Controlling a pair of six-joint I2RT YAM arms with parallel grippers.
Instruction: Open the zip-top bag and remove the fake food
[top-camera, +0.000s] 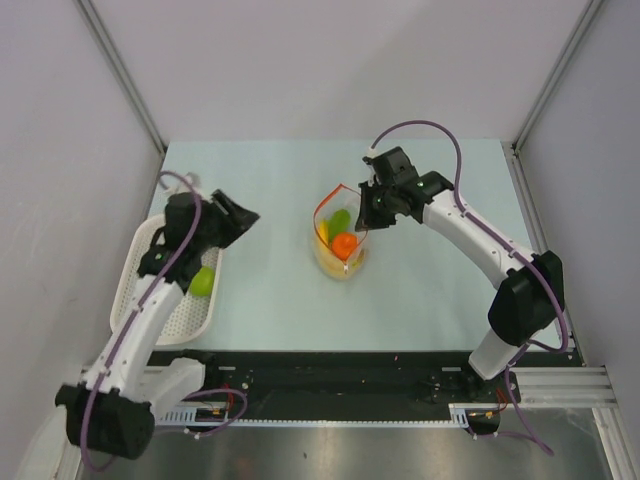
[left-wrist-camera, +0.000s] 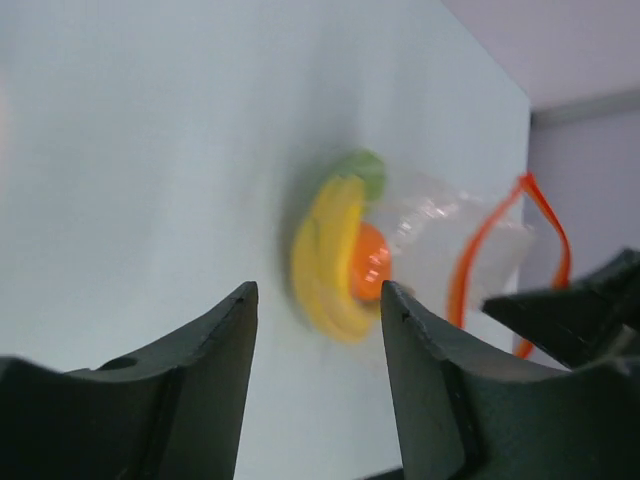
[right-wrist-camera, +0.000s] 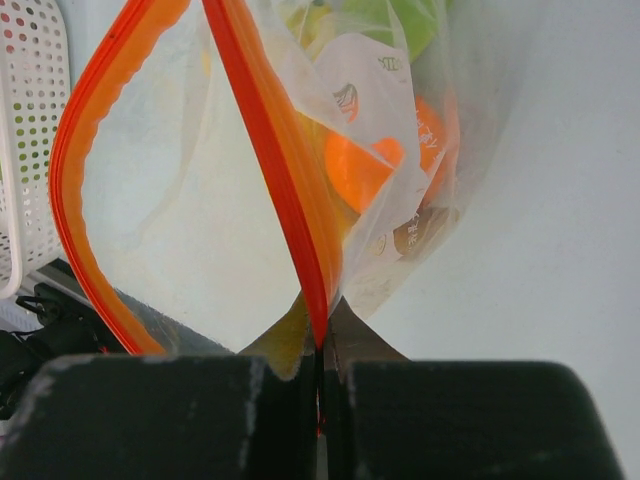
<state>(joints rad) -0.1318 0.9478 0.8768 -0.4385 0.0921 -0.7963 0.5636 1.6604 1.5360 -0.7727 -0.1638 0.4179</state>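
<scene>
The zip-top bag (top-camera: 340, 243) stands mid-table with its red zip strip (top-camera: 330, 203) spread into an open loop. Inside lie fake food pieces: an orange-red piece (top-camera: 344, 245), a green piece (top-camera: 340, 219) and a yellow banana (left-wrist-camera: 330, 255). My right gripper (right-wrist-camera: 322, 335) is shut on the red zip strip (right-wrist-camera: 270, 150) at the mouth's right side, holding that edge up. My left gripper (top-camera: 240, 215) hovers left of the bag, over the basket's right rim. It is open with nothing between its fingers (left-wrist-camera: 430, 380), and it faces the bag (left-wrist-camera: 440, 225).
A white perforated basket (top-camera: 145, 265) sits at the table's left edge under the left arm, with a round green fruit (top-camera: 203, 281) in it. Grey walls close in the table on three sides. The basket's wall (right-wrist-camera: 25, 150) also shows in the right wrist view.
</scene>
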